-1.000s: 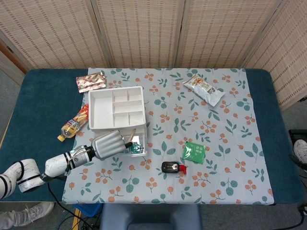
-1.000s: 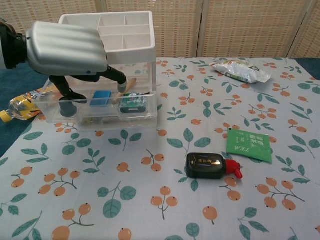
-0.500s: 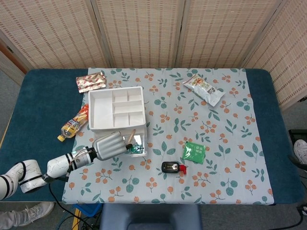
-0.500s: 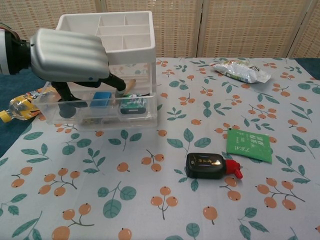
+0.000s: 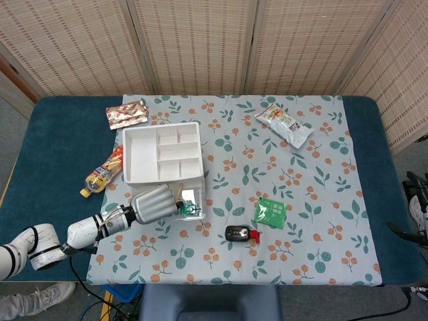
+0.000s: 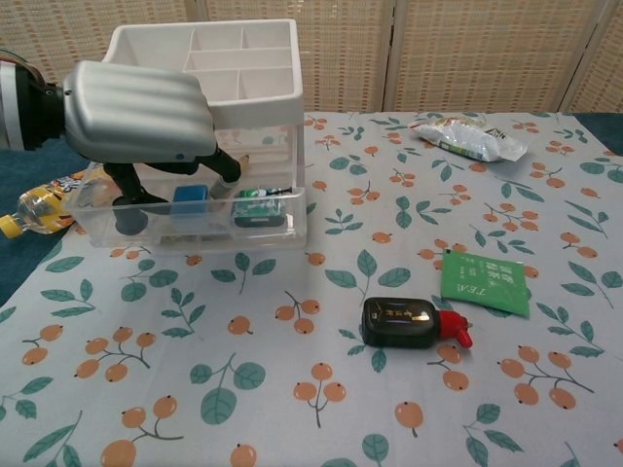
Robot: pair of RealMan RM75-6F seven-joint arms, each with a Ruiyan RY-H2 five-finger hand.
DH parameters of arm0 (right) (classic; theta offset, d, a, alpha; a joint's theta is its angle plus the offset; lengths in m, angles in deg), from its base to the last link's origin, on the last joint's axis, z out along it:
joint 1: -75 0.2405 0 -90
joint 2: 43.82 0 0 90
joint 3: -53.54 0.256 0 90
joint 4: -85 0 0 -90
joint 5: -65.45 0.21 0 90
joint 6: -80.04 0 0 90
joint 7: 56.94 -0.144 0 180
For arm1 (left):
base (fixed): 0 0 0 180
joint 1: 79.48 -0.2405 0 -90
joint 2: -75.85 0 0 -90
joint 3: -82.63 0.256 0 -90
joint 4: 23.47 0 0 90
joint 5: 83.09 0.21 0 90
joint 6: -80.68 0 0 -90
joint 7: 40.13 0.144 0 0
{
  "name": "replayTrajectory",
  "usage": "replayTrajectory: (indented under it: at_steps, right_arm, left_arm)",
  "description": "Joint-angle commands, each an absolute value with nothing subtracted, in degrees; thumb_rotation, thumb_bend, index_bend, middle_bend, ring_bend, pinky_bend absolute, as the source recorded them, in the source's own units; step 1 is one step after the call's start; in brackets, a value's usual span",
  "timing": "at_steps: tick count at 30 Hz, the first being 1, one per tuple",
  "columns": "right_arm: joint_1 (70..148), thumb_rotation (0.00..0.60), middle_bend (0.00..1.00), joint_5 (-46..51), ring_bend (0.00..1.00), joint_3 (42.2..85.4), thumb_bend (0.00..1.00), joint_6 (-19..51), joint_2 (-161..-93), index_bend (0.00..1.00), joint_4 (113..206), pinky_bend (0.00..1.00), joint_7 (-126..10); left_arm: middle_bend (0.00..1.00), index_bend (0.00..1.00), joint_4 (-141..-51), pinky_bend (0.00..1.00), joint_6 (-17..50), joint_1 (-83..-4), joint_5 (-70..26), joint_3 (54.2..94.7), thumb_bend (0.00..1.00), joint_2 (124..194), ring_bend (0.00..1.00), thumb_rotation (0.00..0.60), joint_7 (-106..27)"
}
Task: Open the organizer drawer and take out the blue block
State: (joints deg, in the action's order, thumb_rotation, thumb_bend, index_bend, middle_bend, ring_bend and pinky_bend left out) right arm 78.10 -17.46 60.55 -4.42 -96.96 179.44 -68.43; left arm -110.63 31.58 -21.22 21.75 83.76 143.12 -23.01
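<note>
Wicker screens stand behind a table point(image 5: 47, 160) w/ a leaf-and-berry cloth, and the white organizer point(image 6: 248, 78) sits toward the robot's left, its clear drawer point(image 6: 273, 232) pulled out toward the front. The left hand point(image 6: 136, 112) hangs over the open drawer w/ its dark fingers point(image 6: 127, 199) reaching down inside; the blue block point(image 6: 190, 199) lies in the drawer, just beside those fingers, next to a green-labelled item point(image 6: 261, 206). Whether the fingers actually pinch the block can't be told — the hand's silver back hides the contact. The right hand is just in view at the right edge of the head view. Doing this step well probably means getting thumb and a finger on opposite faces of the block, low enough to clamp it, then lifting straight up so it clears the drawer's front wall w/o dragging the light organizer; a tilted lift could snag the rim or knock the green-labelled item. Compared w/ a second ago, the hand sits a bit lower and further over the drawer, the fingers have closed in by the block, and the organizer looks nudged slightly. Elsewhere a green TEA packet point(image 6: 485, 282), a black bottle w/ red cap point(image 6: 401, 323), a snack bag point(image 6: 465, 136) and a drink bottle point(image 6: 29, 206) lie apart — none near the work.
</note>
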Motion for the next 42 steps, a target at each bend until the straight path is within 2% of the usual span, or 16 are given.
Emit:
replayTrajectory:
  at_steps: [1,17,31,42]
  right_arm:
    - [78.37,0.600,0.13,-17.98,0.00,60.15,0.13,-3.92,-97.15,0.00,179.38,0.06,-68.41]
    - [78.53,0.600,0.13,-18.00,0.00,60.07,0.13,-4.33,-97.49,0.00,178.73,0.06,-68.96]
    - [78.52,0.600,0.13,-17.82,0.00,60.28,0.14,-4.84,-97.68,0.00,178.21,0.06,-69.54]
    - [79.14,0.600,0.13,-18.08,0.00,60.17,0.14,-4.00,-97.99,0.00,177.64,0.06,-70.03]
  left_arm:
    - [0.95,0.47,-110.74,1.00,31.46,-21.22,21.73,83.72,0.20,143.07,0.98,0.600,-23.13]
    - [0.95,0.58,-111.37,1.00,31.46,-21.01,21.46,83.66,0.20,142.94,0.98,0.600,-24.15]
    - [0.95,0.58,-112.91,1.00,27.53,-22.50,19.97,81.92,0.20,140.55,0.98,0.600,-25.65]
    - [0.95,0.58,-117.01,1.00,22.05,-27.35,18.60,82.02,0.20,135.77,0.98,0.600,-25.87]
